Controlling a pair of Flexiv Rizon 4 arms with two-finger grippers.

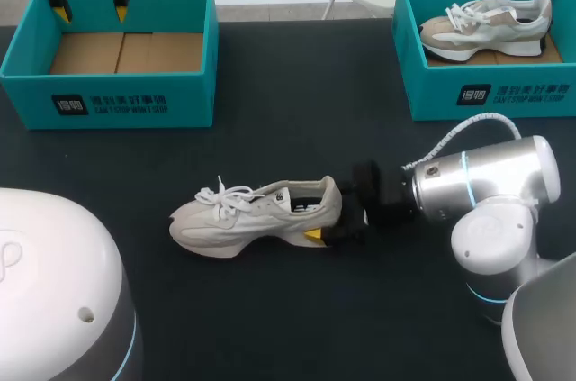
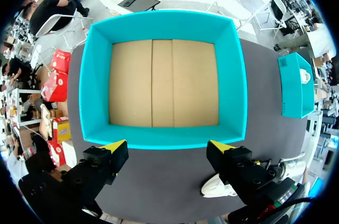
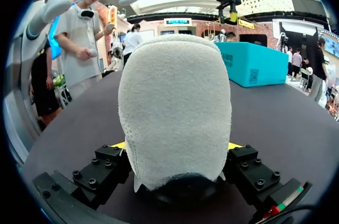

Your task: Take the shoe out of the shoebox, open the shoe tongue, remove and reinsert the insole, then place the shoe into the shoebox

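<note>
A pale grey-white shoe (image 1: 256, 214) lies on its sole in the middle of the black table, toe to the left, laces loose. My right gripper (image 1: 328, 214) is at its heel. In the right wrist view the heel (image 3: 175, 107) fills the gap, and both yellow tips press its sides, so the gripper (image 3: 176, 144) is shut on it. My left gripper (image 1: 90, 13) hangs open over the empty teal shoebox (image 1: 108, 93) at the back left. In the left wrist view that gripper (image 2: 167, 147) stands above the box's near wall (image 2: 95, 75) and the shoe's toe (image 2: 214, 187) peeks out beside one finger.
A second teal shoebox (image 1: 486, 97) at the back right holds another shoe (image 1: 490, 25). Bare black table lies between the boxes and around the shoe.
</note>
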